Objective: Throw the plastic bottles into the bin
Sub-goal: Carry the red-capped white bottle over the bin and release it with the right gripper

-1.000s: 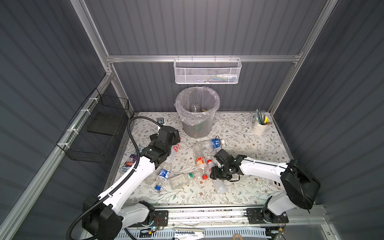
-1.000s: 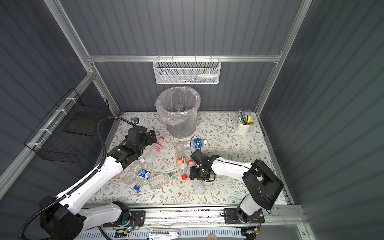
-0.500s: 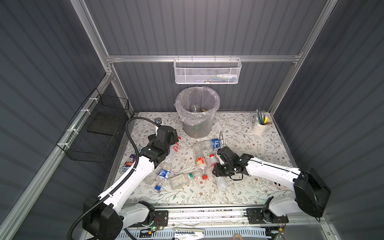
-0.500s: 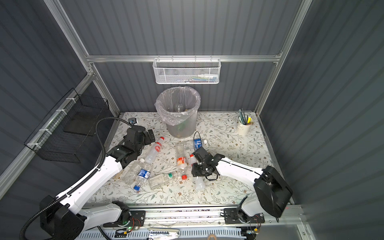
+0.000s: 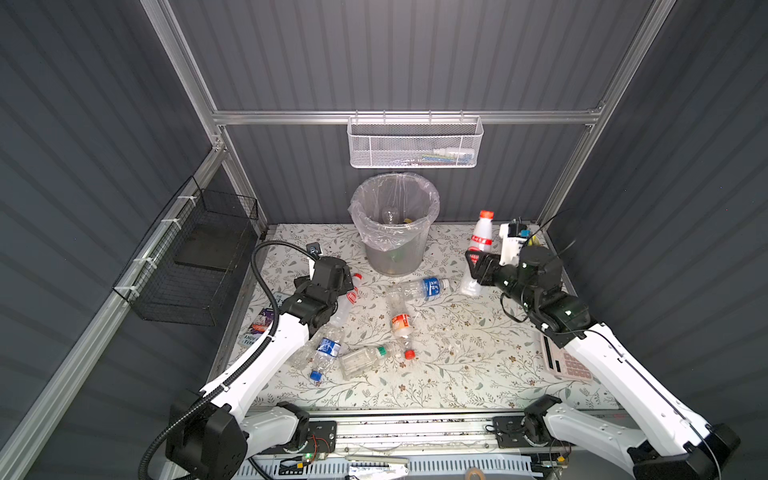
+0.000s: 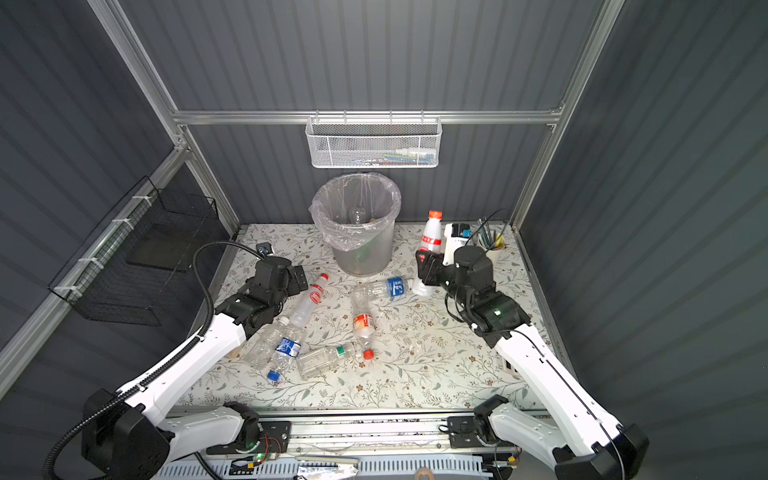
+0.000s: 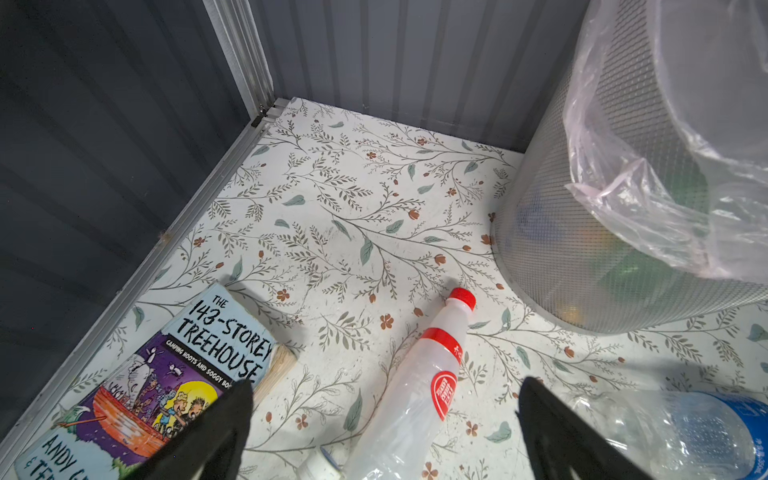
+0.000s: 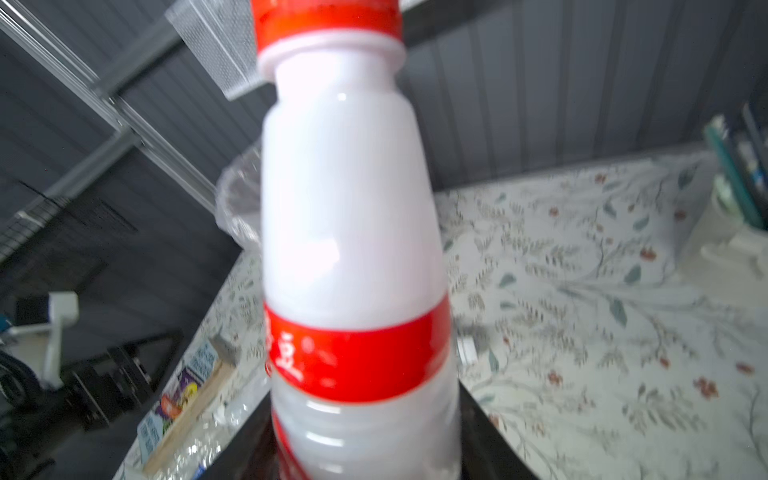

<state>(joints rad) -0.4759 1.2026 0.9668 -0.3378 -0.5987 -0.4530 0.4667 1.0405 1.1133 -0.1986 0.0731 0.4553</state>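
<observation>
My right gripper [image 5: 477,266] [image 8: 365,432] is shut on a white bottle [image 5: 481,239] [image 6: 431,237] [image 8: 349,232] with a red cap and red label. It holds the bottle upright above the table, to the right of the bin [image 5: 395,249] [image 6: 357,249]. The bin is grey mesh with a clear bag, and bottles show inside it. My left gripper [image 5: 338,286] [image 7: 384,392] is open above a clear red-label bottle [image 7: 419,395] [image 5: 348,300] lying on the table. Several more plastic bottles [image 5: 419,289] [image 5: 400,318] [image 5: 365,359] lie in the middle.
A book [image 7: 166,374] [image 5: 257,330] lies by the left wall beside my left gripper. A white mesh basket [image 5: 415,143] hangs on the back wall and a black wire basket [image 5: 195,257] on the left wall. A cup of pens [image 6: 489,243] stands back right; a calculator [image 5: 561,361] lies right.
My right gripper has risen from the middle of the table with the white bottle and swung back and to the right. The left arm has barely moved.
</observation>
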